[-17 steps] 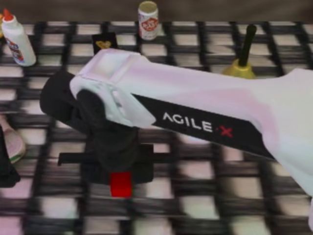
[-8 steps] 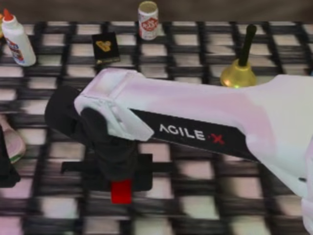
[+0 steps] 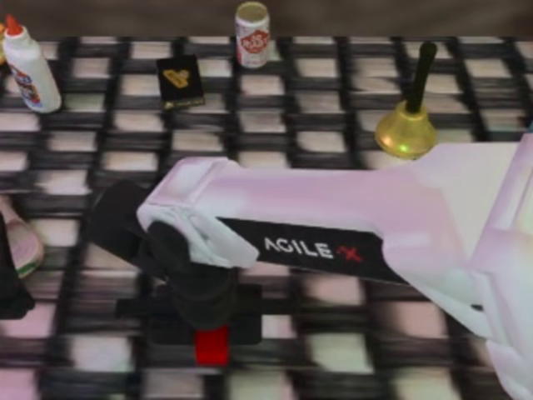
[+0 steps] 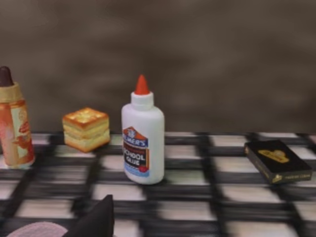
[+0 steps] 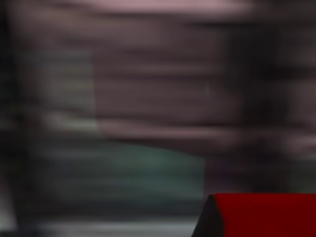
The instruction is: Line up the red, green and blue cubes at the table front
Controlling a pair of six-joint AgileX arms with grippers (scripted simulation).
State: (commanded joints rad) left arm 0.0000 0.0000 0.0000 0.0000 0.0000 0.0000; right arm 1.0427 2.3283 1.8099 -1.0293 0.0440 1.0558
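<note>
Top view: across the grid-patterned table [image 3: 333,108], the right arm reaches in from the right edge toward the front, its gripper [image 3: 211,333] pointing down with fingers closed on the red cube [image 3: 211,345] near the front edge, left of centre. Green and blue cubes are nowhere in sight, so most of the line-up remains. Left gripper [image 3: 10,283] sits parked at the left edge; its fingers cannot be told.

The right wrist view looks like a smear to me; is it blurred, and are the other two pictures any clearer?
Right wrist view: heavily blurred, only a corner of the red cube reads clearly. Top view: the table grid is crisp at the back and streaked toward the front, near the right end effector. Left wrist view: sharpest, the glue bottle label is legible.
</note>
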